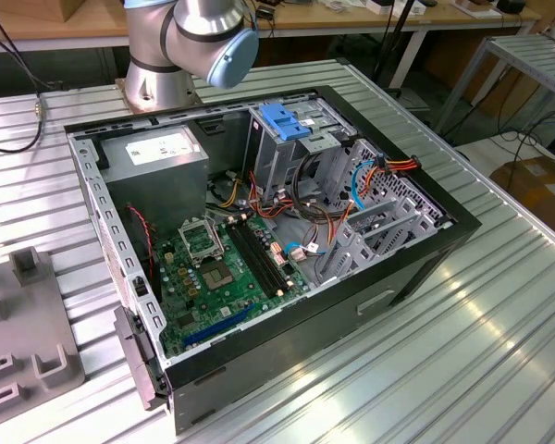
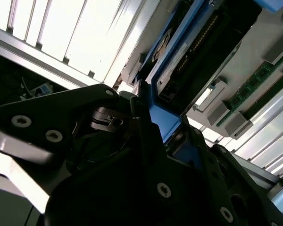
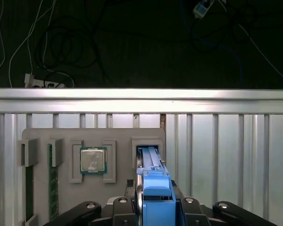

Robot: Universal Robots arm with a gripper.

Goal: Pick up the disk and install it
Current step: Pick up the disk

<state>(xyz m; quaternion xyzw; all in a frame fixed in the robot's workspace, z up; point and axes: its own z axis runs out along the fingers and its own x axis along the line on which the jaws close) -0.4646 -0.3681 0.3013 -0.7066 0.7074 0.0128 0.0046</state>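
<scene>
The disk (image 3: 156,188) stands on edge in a slot of the grey fixture plate (image 3: 118,136), its bright blue carrier frame facing the camera in the first wrist view. My gripper (image 3: 156,201) is shut on the disk, with a black finger (image 3: 183,207) pressed against each side of the blue frame. In the second wrist view the disk (image 2: 188,52) shows its blue edge and connector row, and the gripper (image 2: 153,123) clamps the blue frame. The open computer case (image 1: 425,250) lies on the table in the exterior view, with its metal drive cage (image 1: 296,139) topped in blue.
On the fixture plate sit a processor chip (image 3: 93,160) and a memory stick (image 3: 50,181). Its corner (image 1: 18,342) shows at the exterior view's left. The arm's base (image 1: 180,46) stands behind the case. Loose cables (image 1: 333,199) cross the case interior. The ribbed metal table (image 1: 462,370) ends beyond the plate.
</scene>
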